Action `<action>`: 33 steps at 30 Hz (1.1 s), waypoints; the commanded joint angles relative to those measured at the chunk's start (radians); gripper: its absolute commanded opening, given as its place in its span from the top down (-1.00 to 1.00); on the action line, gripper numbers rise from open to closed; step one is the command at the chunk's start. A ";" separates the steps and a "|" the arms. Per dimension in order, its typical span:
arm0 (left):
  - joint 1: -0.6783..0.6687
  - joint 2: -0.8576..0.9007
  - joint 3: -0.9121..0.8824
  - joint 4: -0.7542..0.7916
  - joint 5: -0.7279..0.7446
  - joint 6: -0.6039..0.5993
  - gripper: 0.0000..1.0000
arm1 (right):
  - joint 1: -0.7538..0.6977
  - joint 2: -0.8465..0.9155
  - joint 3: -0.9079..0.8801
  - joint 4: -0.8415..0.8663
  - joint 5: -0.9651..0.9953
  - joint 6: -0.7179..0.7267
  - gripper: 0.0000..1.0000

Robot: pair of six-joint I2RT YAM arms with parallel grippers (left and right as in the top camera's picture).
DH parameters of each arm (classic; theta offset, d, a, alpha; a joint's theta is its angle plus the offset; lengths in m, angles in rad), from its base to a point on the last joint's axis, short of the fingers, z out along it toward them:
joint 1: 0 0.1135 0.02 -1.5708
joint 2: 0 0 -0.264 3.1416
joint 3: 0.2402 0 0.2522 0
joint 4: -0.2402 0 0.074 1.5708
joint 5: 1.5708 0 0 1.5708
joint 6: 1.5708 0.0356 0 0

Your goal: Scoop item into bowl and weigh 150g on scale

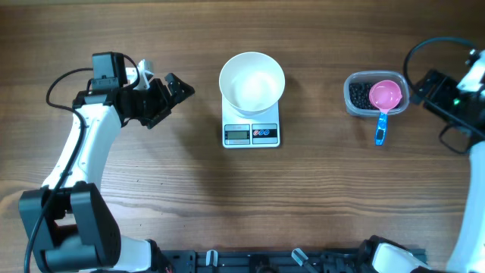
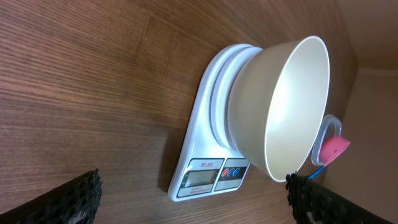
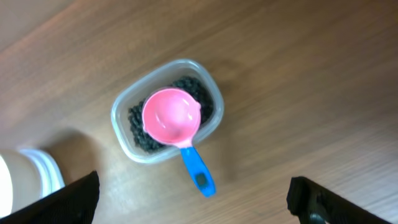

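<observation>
Tiny black beads (image 3: 138, 127) lie in the clear plastic tub (image 3: 118, 107) under the blue-handled pink scoop (image 3: 171, 115). The right gripper (image 1: 420, 86) — jaws spread, empty — should pinch that handle (image 3: 198, 171) squarely, cup level.

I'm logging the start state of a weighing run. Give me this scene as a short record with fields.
bowl: round white bowl, empty, standing on the scale
scale: small white rectangular digital scale, display unreadable
item: tiny black beads in clear plastic tub, right of the scale
scoop: pink scoop with blue handle, resting in the tub, handle over its rim
left gripper: open, holding nothing, left of the bowl
right gripper: open, holding nothing, right of the tub
</observation>
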 commanded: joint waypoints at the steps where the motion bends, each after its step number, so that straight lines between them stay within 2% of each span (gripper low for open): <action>1: 0.002 -0.018 0.001 0.001 -0.006 0.023 -1.00 | -0.049 0.009 -0.209 0.107 -0.157 0.291 -0.99; 4: 0.002 -0.018 0.001 0.001 -0.006 0.023 -1.00 | -0.078 0.009 -0.361 0.206 -0.148 0.550 -1.00; 7: 0.002 -0.018 0.001 0.001 -0.006 0.023 -1.00 | -0.097 0.009 -0.513 0.355 -0.081 0.665 -0.99; 12: 0.002 -0.018 0.001 0.001 -0.006 0.023 -1.00 | -0.100 0.009 -0.698 0.568 -0.091 0.624 -0.96; 17: 0.002 -0.018 0.001 0.001 -0.006 0.023 -1.00 | -0.102 0.017 -0.796 0.708 -0.114 0.623 -0.96; 21: 0.002 -0.018 0.001 0.001 -0.006 0.023 -1.00 | -0.102 0.047 -0.830 0.816 -0.232 0.577 -0.95; 24: 0.002 -0.018 0.001 0.001 -0.006 0.023 -1.00 | -0.102 0.100 -0.833 0.890 -0.244 0.478 -0.94; 27: 0.002 -0.018 0.001 0.001 -0.006 0.023 -1.00 | -0.102 0.142 -0.833 0.991 -0.301 0.315 -0.93; 28: 0.002 -0.018 0.001 0.001 -0.006 0.023 -1.00 | -0.102 0.146 -0.833 0.998 -0.311 0.264 -0.82; 30: 0.002 -0.018 0.001 0.001 -0.006 0.023 -1.00 | -0.102 0.146 -0.833 0.996 -0.310 0.222 -0.69; 33: 0.002 -0.018 0.001 0.001 -0.006 0.023 -1.00 | -0.102 0.145 -0.832 0.979 -0.319 0.204 -0.66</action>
